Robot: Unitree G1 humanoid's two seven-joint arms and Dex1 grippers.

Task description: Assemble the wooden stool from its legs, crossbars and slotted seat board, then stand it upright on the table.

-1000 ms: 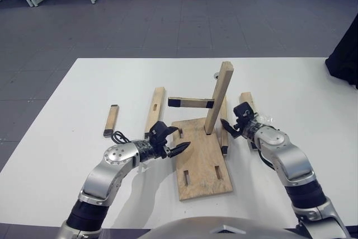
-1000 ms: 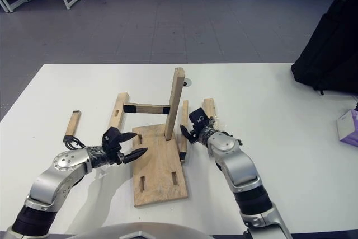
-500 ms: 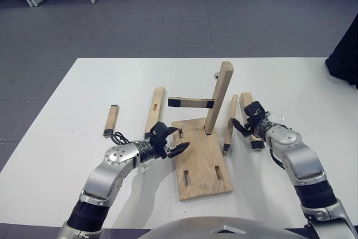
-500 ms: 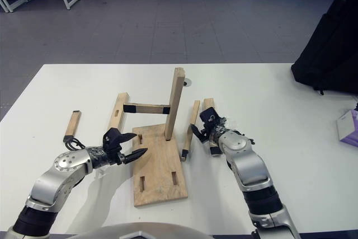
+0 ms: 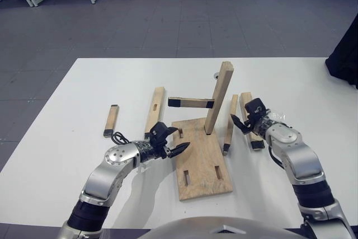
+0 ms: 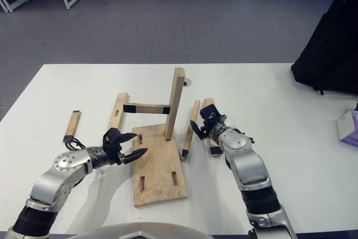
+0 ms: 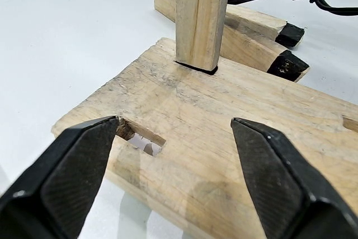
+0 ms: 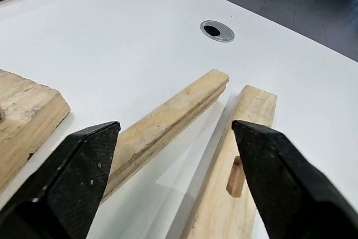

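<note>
1. Left gripper is spread wide at the seat board's left edge.
2. Right gripper is spread too, over the loose leg just right of it.
3. One leg stands in that seat board.

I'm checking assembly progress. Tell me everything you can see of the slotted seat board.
The seat board is a pale, rough-grained wooden rectangle lying flat on the white table. Three rectangular slots are empty; one leg stands upright in the fourth, at the far right. The left gripper, open, sits at its far left corner.
</note>
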